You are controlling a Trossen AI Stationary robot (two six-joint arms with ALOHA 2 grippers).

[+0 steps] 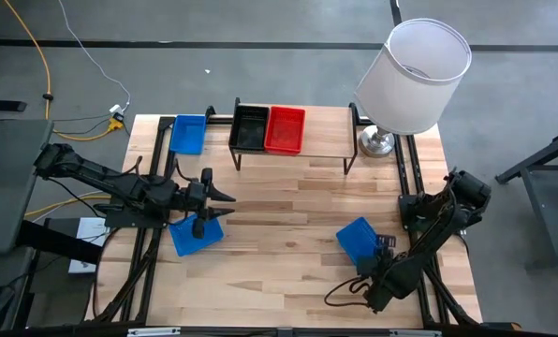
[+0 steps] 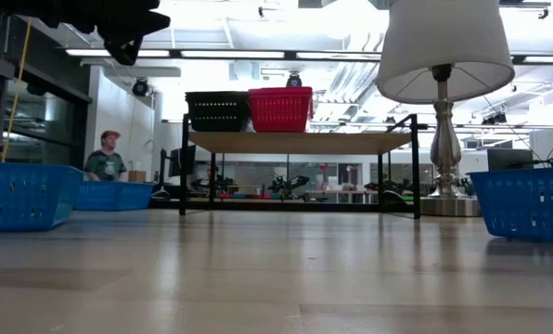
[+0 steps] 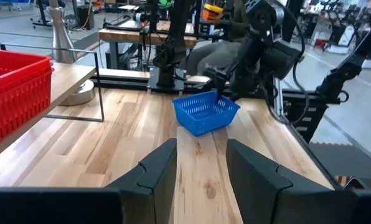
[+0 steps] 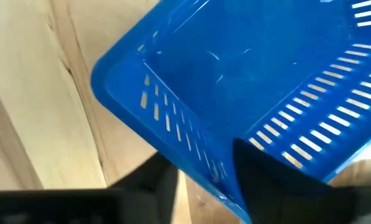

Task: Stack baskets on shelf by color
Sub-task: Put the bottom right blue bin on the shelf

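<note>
A black basket [image 1: 250,126] and a red basket [image 1: 285,129] sit side by side on the left part of the shelf [image 1: 326,140]. Three blue baskets rest flat on the table: one left of the shelf [image 1: 188,133], one below my left gripper [image 1: 197,234], and one at the right [image 1: 357,239]. My left gripper [image 1: 221,201] hovers open above the table, clear of everything. My right gripper [image 4: 204,165] is open, low at the right blue basket [image 4: 248,74]. One finger stands inside the basket's side wall [image 4: 185,140] and the other outside it. My right gripper comes slanting down from the table's near right side, its fingers astride the side wall [image 4: 173,124] of the right blue basket, which sits on the table. Whether a finger [image 4: 260,171] touches the wall, I cannot tell.
A lamp with a white shade [image 1: 412,75] stands on the table beside the shelf's right end, its base [image 1: 377,142] close to the shelf leg. The right part of the shelf top is bare. A person [image 2: 105,158] is in the room beyond the table.
</note>
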